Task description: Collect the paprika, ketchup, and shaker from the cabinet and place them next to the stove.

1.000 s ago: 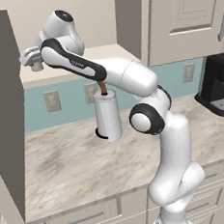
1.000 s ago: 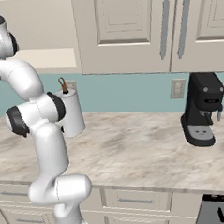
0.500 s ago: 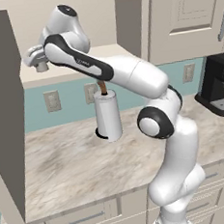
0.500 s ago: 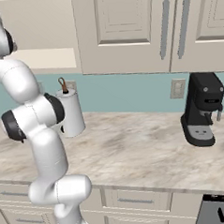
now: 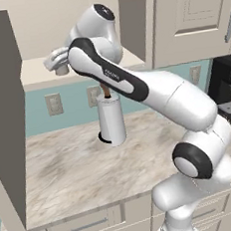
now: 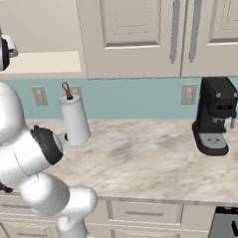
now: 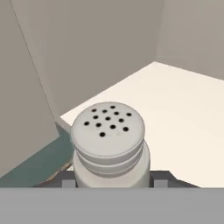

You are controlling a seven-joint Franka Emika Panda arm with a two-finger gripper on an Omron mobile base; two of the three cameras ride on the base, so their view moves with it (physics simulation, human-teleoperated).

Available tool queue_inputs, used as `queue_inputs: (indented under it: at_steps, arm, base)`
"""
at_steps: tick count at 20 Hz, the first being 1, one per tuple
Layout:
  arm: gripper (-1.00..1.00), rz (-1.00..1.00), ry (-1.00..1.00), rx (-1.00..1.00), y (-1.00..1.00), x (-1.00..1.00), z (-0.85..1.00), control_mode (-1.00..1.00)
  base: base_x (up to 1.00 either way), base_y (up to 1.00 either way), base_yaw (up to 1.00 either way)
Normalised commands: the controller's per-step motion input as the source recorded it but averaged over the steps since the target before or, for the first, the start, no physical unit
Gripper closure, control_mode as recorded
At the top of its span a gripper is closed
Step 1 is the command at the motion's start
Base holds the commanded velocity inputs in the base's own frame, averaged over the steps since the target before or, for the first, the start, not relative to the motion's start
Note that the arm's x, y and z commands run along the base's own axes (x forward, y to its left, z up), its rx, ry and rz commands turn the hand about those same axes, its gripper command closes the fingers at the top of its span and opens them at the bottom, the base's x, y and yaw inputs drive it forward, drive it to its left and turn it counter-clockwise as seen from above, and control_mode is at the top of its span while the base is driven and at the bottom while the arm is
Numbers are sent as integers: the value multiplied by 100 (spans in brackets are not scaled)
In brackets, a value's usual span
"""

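Observation:
The shaker, a pale grey cylinder with a perforated round top, sits between my gripper's fingers, and the gripper is shut on it. Behind it lies the cabinet's bare cream shelf and inner wall. In the left base view my gripper hangs at the front edge of the open cabinet's shelf, with the shaker just under the hand. The shelf looks bare from the right too. A dark corner of the stove shows at the lower right. The paprika and the ketchup are out of view.
A white paper towel roll stands on the marble counter below the cabinet. A black coffee machine stands further right. The open cabinet door juts out at the left. Closed wall cabinets hang to the right.
The hand with the shaker has shifted right along the shelf front, out towards the cabinet's edge. The elbow has swung forward and lower.

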Motion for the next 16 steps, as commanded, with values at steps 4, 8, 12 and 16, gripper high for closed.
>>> queue_inputs:
  at_steps: [4, 8, 12, 16]
  arm:
    - [100, 0, -15, 17, -82, -92, 0, -100]
    - [100, 0, -16, 11, -69, -94, 0, -100]
    - [100, 0, -8, 2, -36, -89, -2, -100]
    - [100, 0, 0, 0, -7, -64, -38, -100]
  base:
    - [0, 0, 0]
    - [0, 0, 0]
    - [0, 0, 0]
    - [0, 0, 0]
